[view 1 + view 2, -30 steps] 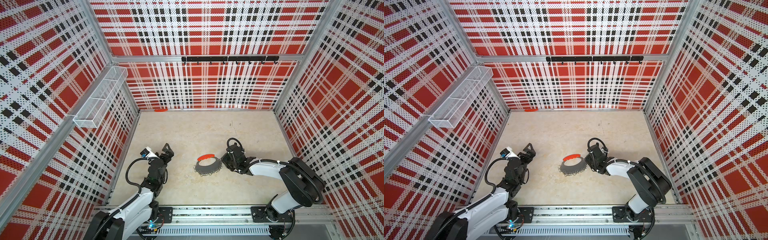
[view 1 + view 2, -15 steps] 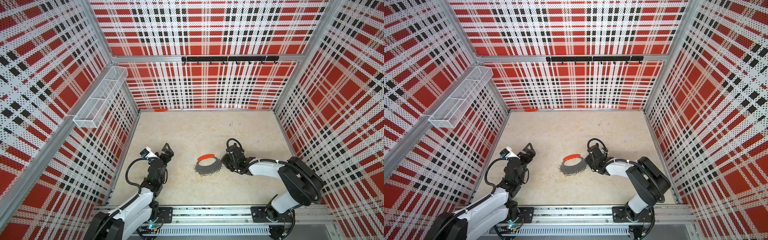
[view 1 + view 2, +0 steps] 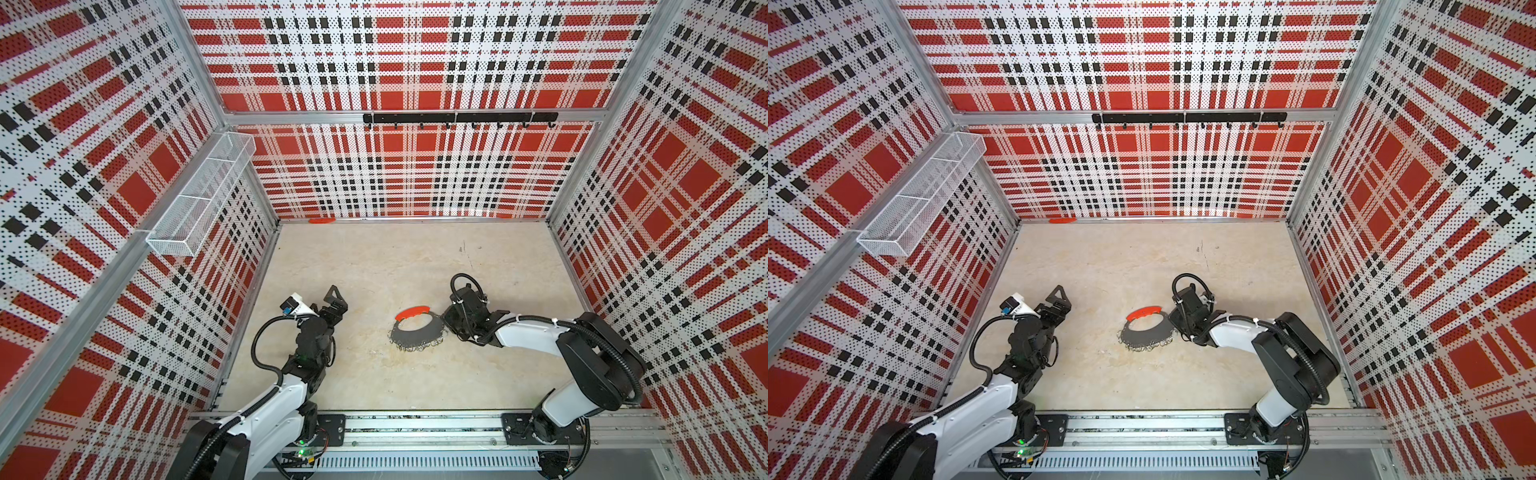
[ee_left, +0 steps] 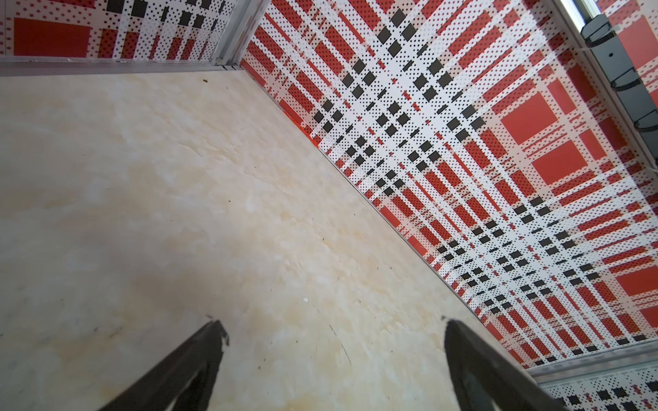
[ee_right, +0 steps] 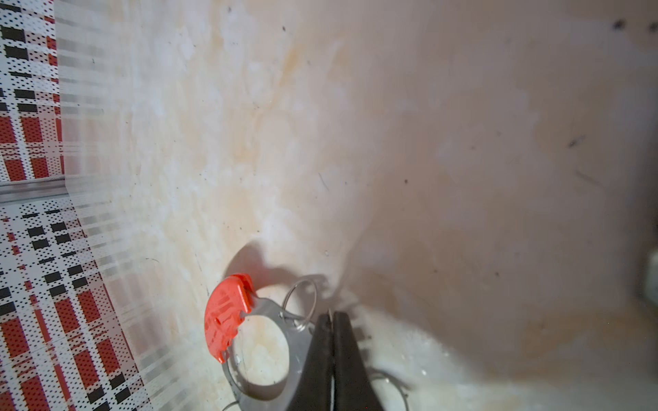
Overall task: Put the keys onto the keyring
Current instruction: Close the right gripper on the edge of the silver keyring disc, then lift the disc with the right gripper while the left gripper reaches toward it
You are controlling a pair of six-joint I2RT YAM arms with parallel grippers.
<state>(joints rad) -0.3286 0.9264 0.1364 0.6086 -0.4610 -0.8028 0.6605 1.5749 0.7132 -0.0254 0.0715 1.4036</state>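
The keyring (image 5: 265, 310) lies flat on the table (image 5: 427, 142) at the tips of the right gripper (image 5: 333, 316), whose jaws are pressed together over its thin band. That hold looks shallow, so the hoop could slip out on a lift. The left gripper (image 4: 333, 323), spread wide and empty, stands well off, and no keys show.

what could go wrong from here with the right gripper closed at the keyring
1. The right gripper seems pinched on only a thin metal edge of the keyring, at its fingertips; the hoop could slip or swing when lifted.
2. The loose split rings may snag or drag on the table.
3. No keys show in any view, and the left gripper hangs open over bare table.
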